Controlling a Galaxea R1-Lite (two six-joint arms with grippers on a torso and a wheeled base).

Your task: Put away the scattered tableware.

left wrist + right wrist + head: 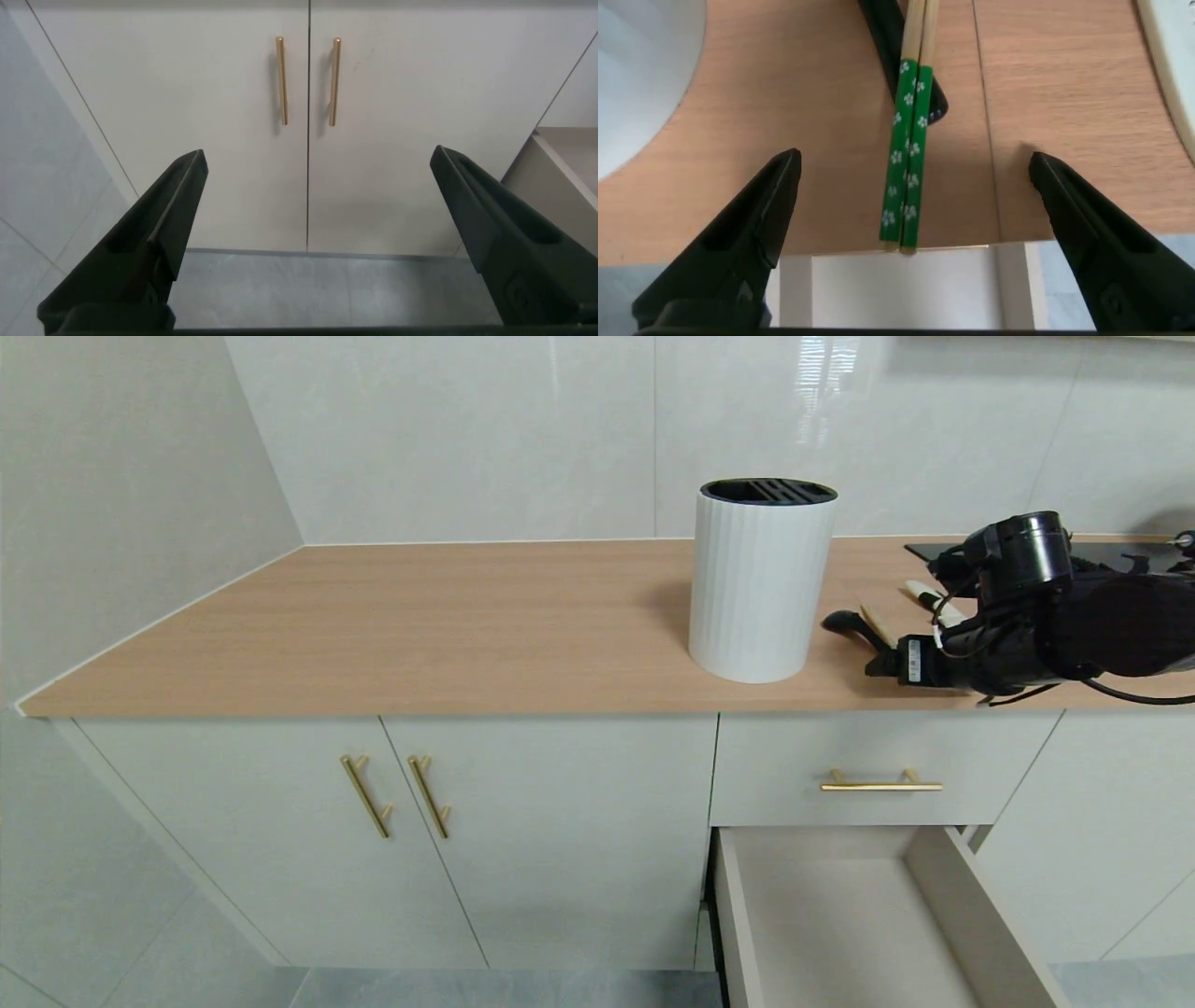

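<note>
Chopsticks (909, 140), 2 of them with green flowered ends, lie side by side on the wooden counter (467, 625), their green ends at its front edge. They rest over a black spoon (878, 28), just beside the white ribbed holder (761, 583), which has a black slotted top. Below the counter edge, 1 drawer (730, 915) stands pulled out under a shut one. The right gripper (910, 168) hovers at the counter's front with its fingers spread wide; in the wrist view the chopsticks run between the 2 fingers, touching neither. The left gripper (318, 159) is low, also spread wide and holding nothing, facing 2 cabinet doors (308, 187).
</note>
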